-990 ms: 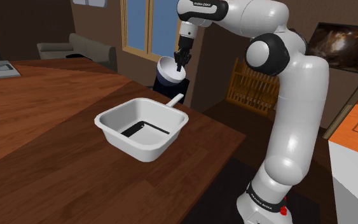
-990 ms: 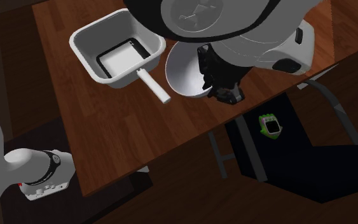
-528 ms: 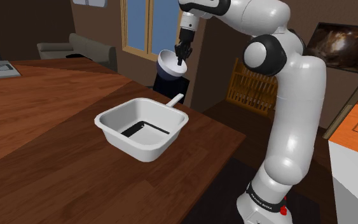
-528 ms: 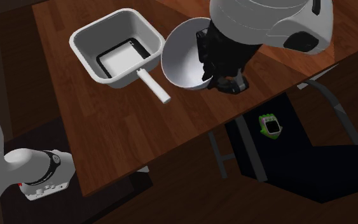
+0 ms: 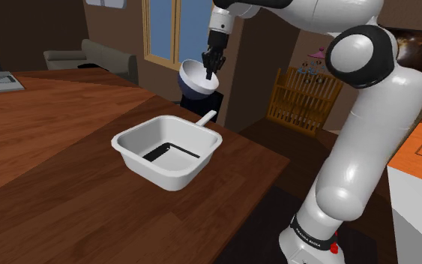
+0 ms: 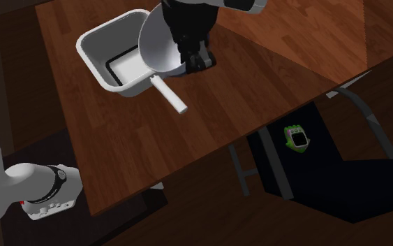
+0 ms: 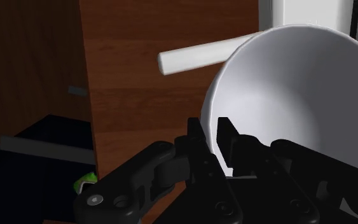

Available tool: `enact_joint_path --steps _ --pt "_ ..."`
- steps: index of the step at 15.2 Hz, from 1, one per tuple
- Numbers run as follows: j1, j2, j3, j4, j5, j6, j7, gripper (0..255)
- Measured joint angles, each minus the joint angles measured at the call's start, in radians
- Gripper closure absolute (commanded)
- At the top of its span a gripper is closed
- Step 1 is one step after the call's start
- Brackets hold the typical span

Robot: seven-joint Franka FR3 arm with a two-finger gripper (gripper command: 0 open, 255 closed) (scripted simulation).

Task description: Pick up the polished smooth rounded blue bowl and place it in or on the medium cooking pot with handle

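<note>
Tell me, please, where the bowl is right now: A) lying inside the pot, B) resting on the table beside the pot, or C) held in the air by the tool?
C: the tool clasps the bowl by its rim, up in the air, higher than the white pot.

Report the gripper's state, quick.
Gripper: closed, holding the bowl by its rim.

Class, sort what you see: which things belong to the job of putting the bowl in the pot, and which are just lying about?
For the job: bowl, gripped at its rim by the pincer; white pot with handle.
Lying about: wooden rack; sofa; small green gadget.
</note>
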Motion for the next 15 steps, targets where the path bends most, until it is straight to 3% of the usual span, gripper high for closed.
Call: enact_joint_path --steps 10,15 --pt "0.103 -0.228 0.125 -0.233 -0.021 0.037 0.226 255" --pt "0.110 -0.262 0.138 -0.321 -0.021 0.092 0.240 255"
